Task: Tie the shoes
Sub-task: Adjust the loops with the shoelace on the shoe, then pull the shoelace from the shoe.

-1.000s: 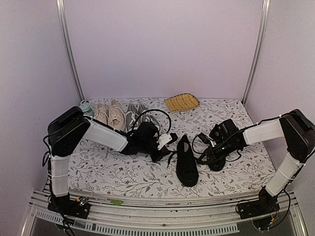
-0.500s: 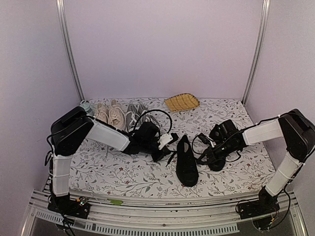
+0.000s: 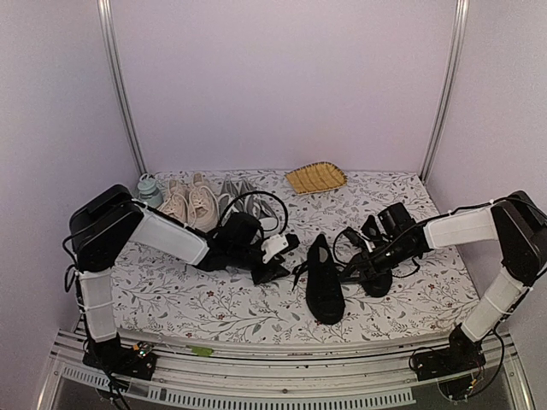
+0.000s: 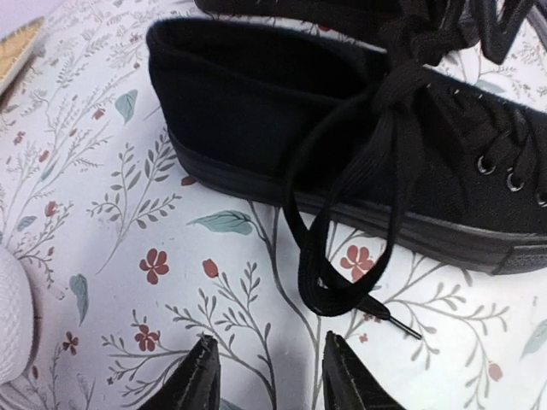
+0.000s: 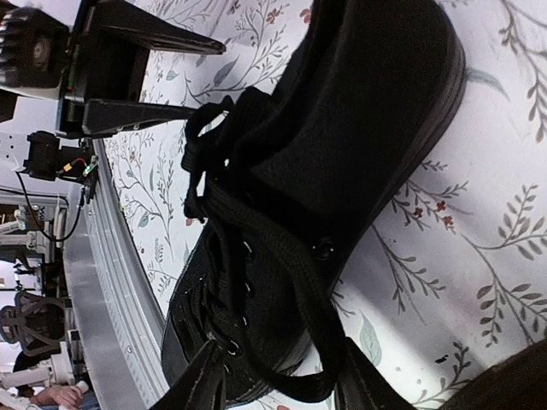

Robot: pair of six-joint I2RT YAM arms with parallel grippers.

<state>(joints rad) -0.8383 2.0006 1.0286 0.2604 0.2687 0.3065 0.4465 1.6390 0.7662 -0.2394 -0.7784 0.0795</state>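
One black shoe (image 3: 324, 278) lies mid-table, toe toward the near edge. A knot (image 4: 402, 75) sits at the top of its lacing in the left wrist view. From the knot a lace loop (image 4: 338, 286) hangs down the shoe's side (image 4: 282, 120) onto the cloth. My left gripper (image 3: 275, 259) is left of the shoe, and the left gripper (image 4: 273, 374) stands open just short of that loop, nothing between its fingers. My right gripper (image 3: 355, 268) is on the shoe's right. The right gripper (image 5: 282, 383) is open, with another lace loop (image 5: 338, 342) lying slack between its fingers. A second black shoe does not show clearly.
A beige pair (image 3: 191, 202) and a grey pair (image 3: 244, 192) stand at the back left beside a small teal object (image 3: 148, 186). A woven tray (image 3: 315, 178) lies at the back centre. The metal rail (image 3: 256, 380) runs along the near edge.
Both grippers were shut and now stand open, with the lace loops let go. The left arm has drawn back a little to the left.
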